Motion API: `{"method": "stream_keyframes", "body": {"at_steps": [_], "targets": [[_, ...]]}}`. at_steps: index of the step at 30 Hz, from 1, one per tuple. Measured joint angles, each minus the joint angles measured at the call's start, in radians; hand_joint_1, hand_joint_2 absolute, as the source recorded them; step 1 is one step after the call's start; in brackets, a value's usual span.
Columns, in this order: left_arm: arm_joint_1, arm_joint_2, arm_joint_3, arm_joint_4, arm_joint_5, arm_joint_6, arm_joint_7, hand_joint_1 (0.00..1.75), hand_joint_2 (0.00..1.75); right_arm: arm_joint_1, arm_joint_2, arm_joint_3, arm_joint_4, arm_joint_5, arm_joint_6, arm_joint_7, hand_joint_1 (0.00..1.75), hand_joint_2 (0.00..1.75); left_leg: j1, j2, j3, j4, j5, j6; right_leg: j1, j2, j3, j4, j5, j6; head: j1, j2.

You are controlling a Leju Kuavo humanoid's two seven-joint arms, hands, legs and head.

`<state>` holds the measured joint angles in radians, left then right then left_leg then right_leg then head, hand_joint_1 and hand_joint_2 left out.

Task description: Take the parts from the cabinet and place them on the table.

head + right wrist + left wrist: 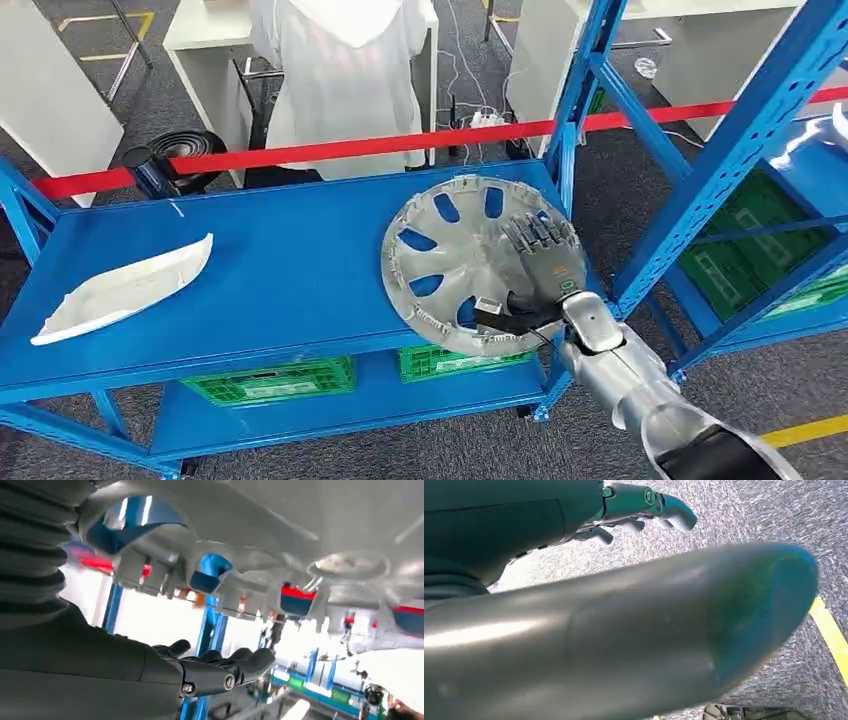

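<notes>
My right hand point(543, 262) grips the silver wheel cover point(460, 262), fingers spread over its face and thumb beneath its near rim, holding it tilted above the blue shelf's point(290, 270) right end. My left hand point(644, 510) hangs released over grey carpet, fingers loosely apart.

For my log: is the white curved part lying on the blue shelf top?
Yes, the white curved part lies on the blue shelf top.

No legible text, label, brand, number or sign appeared on any surface in the three views.
</notes>
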<state>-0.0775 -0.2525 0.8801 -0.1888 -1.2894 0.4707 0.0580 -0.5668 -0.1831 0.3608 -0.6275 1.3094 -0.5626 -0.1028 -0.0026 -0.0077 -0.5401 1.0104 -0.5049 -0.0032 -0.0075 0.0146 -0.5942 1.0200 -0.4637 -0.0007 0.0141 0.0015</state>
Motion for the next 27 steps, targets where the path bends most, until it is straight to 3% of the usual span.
{"method": "stream_keyframes", "body": {"at_steps": [2, 10, 13, 17, 23, 27], "targets": [[0.001, 0.002, 0.0, 0.0, -0.008, 0.001, 0.003, 0.0, 0.0, 0.017, 0.011, -0.056, -0.01, -0.092, 0.024, -0.08, 0.0, 0.0, 0.0, -0.001, -0.002, 0.0, 0.0, 0.0, 0.0, -0.001, -0.002, 0.0, 0.0, 0.0, 0.0, 0.0], [0.002, 0.009, -0.003, 0.0, -0.014, 0.002, 0.005, 0.0, 0.0, 0.026, 0.024, -0.219, -0.048, -0.352, 0.162, -0.259, 0.0, 0.0, 0.0, -0.001, -0.005, 0.0, 0.0, 0.0, 0.0, 0.0, -0.005, 0.0, 0.0, 0.0, 0.0, 0.0], [0.002, 0.01, -0.008, 0.0, -0.019, 0.002, 0.008, 0.0, 0.0, 0.026, 0.026, -0.259, -0.058, -0.413, 0.172, -0.302, 0.0, 0.0, 0.0, -0.001, -0.005, 0.0, 0.0, 0.0, 0.0, 0.0, -0.005, 0.0, 0.0, 0.0, 0.0, 0.0], [0.002, 0.013, -0.009, 0.0, -0.022, 0.003, 0.015, 0.0, 0.0, 0.026, 0.026, -0.287, -0.064, -0.374, 0.107, -0.277, 0.0, 0.0, 0.0, -0.001, -0.005, 0.0, 0.0, 0.0, 0.0, -0.001, -0.005, 0.0, 0.0, 0.0, 0.0, 0.0], [0.002, 0.017, -0.009, 0.0, -0.019, 0.008, 0.026, 0.0, 0.0, 0.025, 0.03, -0.291, -0.062, -0.271, 0.067, -0.231, 0.0, 0.0, 0.0, -0.001, -0.006, 0.0, 0.0, 0.0, 0.0, -0.001, -0.006, 0.0, 0.0, 0.0, 0.0, 0.0], [0.002, 0.02, -0.009, 0.0, -0.021, 0.01, 0.029, 0.0, 0.0, 0.013, 0.034, -0.235, -0.045, 0.017, -0.029, -0.02, 0.0, 0.0, 0.0, -0.001, -0.006, 0.0, 0.0, 0.0, 0.0, -0.001, -0.006, 0.0, 0.0, 0.0, 0.0, 0.0]]}}
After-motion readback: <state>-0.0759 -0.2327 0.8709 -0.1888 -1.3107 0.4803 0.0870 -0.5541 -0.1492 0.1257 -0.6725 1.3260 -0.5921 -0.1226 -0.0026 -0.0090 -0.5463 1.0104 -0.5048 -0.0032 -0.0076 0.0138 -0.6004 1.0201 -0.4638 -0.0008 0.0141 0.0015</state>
